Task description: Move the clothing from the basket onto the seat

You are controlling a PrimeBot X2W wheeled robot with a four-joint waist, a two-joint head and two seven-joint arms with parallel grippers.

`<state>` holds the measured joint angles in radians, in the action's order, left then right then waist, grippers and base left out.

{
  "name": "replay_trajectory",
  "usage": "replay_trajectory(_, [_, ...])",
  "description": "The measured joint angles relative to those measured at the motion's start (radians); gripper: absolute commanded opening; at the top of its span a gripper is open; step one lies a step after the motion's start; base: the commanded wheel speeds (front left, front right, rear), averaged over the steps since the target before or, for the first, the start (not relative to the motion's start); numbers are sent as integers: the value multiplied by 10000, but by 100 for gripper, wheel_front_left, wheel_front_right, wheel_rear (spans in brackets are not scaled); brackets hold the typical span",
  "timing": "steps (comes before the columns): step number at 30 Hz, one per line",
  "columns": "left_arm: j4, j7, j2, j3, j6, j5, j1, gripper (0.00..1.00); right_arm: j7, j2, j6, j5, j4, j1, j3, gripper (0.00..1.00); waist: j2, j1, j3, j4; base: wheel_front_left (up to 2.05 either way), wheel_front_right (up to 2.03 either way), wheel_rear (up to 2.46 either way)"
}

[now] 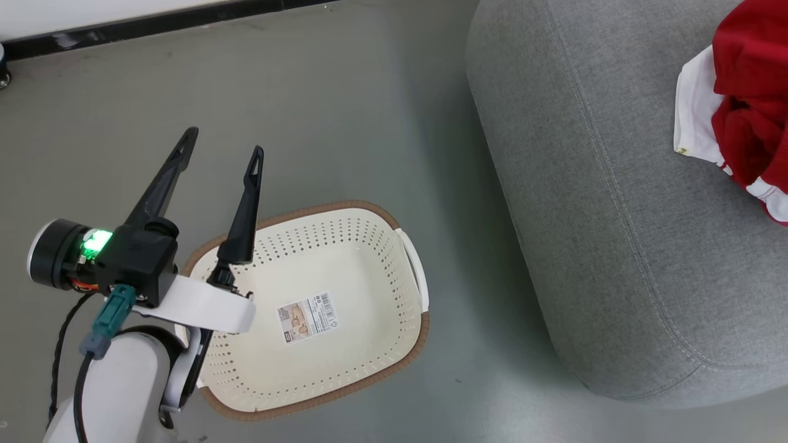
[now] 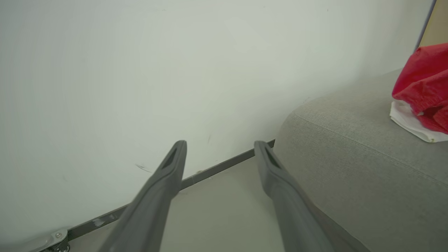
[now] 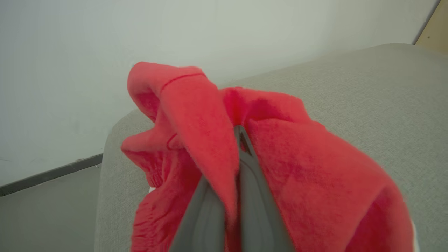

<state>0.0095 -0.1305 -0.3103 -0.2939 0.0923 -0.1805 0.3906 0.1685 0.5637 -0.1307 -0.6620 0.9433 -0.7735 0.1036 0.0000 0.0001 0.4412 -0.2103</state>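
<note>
The cream basket (image 1: 369, 258) with a brown rim stands on the floor, holding nothing but a paper label (image 1: 308, 317). My left gripper (image 1: 225, 140) hangs open over the basket's far left rim, nothing between its fingers; in the left wrist view this gripper (image 2: 220, 144) points at the wall. The grey seat (image 1: 615, 215) fills the right side. Red clothing (image 1: 748, 92) with white trim lies bunched at the seat's upper right. In the right wrist view my right gripper (image 3: 238, 134) is shut on a fold of the red clothing (image 3: 290, 157), just above the seat (image 3: 367, 87).
A white wall with a dark baseboard (image 1: 154, 24) runs along the far side of the grey floor (image 1: 345, 111). A small metal caster (image 2: 57, 241) sits at the wall's foot. From the left wrist, the seat (image 2: 350, 157) and the clothing (image 2: 425, 87) show at right.
</note>
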Motion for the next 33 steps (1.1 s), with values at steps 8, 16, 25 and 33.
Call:
replay_trajectory(8, [63,25,-10,36,2,0,53,100,88,-529,0,27,362,330,50,0,0,-1,136,-179,0,0,0])
replay_trajectory(16, [190,8,0,75,15,-2,53,100,92,-719,0,-82,612,334,63,72,0,0,123,-285,0,0,0])
replay_trajectory(25, [334,-123,100,88,104,-19,53,100,353,-754,0,-79,303,314,362,100,0,0,1,-390,0,0,0])
replay_trajectory(33, [577,-420,337,128,148,-123,52,100,543,-566,0,38,-232,357,713,100,0,-1,-217,-516,0,0,0])
